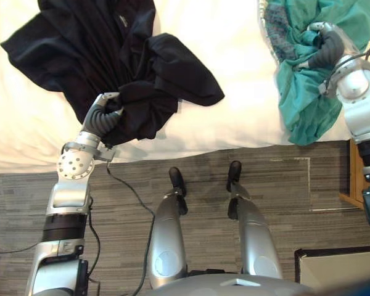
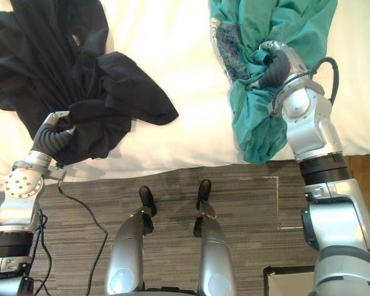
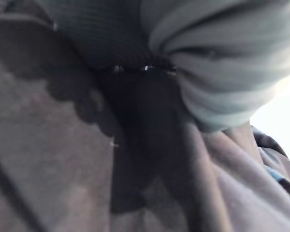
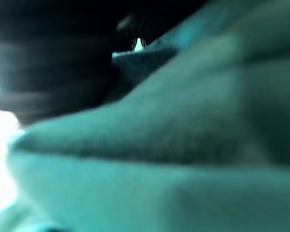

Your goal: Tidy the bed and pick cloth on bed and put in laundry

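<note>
A large black cloth (image 1: 111, 37) lies spread on the white bed (image 1: 234, 80) at the left, bunched into folds near the bed's front edge. My left hand (image 1: 103, 117) is shut on that bunch, with dark fabric pressed close around it in the left wrist view (image 3: 150, 145). At the right, a teal cloth (image 1: 302, 105) with a patterned piece beside it is crumpled and hangs over the bed's edge. My right hand (image 1: 325, 49) is curled into its folds, and teal fabric (image 4: 174, 145) wraps it in the right wrist view.
Grey striped carpet (image 1: 283, 185) runs along the front of the bed. A wooden piece of furniture (image 1: 356, 179) stands at the right edge. A dark-rimmed container (image 1: 333, 268) sits on the floor at the lower right.
</note>
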